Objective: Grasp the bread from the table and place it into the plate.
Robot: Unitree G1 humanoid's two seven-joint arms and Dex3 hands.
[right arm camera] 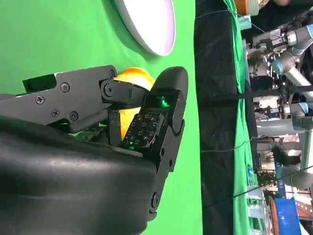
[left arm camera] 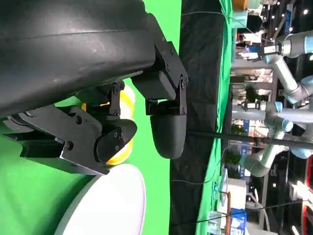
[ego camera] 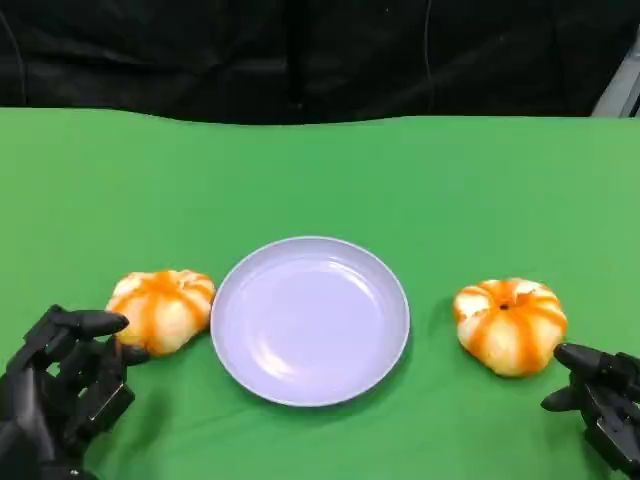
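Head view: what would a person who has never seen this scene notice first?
Most likely the pale plate in the middle of the green table, with nothing on it. On each side of it lies an orange-and-white striped bread, the left bread almost touching the plate and the right bread a little apart from it. Next comes a black robot hand in each lower corner, the left robot hand and the right robot hand, both close to their bread but holding nothing.

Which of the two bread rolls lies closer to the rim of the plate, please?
The roll on the robot's left: it sits almost against the plate's rim, while the roll on the right has a clear strip of green cloth between it and the plate.
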